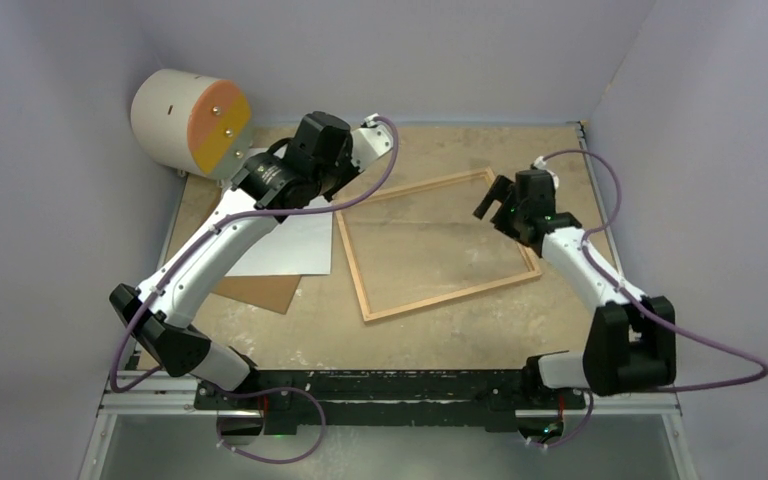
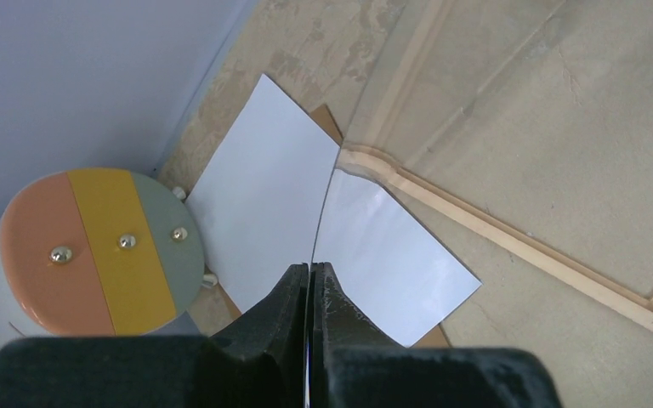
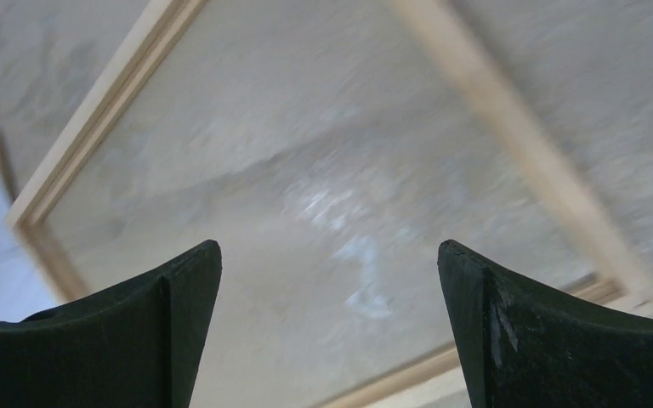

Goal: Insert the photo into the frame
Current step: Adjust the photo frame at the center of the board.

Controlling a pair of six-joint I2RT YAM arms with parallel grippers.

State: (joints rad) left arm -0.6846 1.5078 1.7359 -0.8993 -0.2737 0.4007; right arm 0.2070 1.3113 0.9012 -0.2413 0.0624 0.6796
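The left gripper (image 2: 310,274) pinches the clear pane (image 2: 353,212) by its edge and lifts it (probably to open the frame (image 1: 440,300), mid-worktop (image 1: 290,340)). The right gripper (image 1: 493,198) hangs spread above the frame's far right corner. The photo (image 1: 295,245) lies white back up near the worktop's left edge, not yet loaded.

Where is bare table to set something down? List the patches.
Free: near strip between frame and arm bases; far strip behind the frame. Crowded: left, with photo, brown board, drum and left arm; right gripper hangs over the frame.
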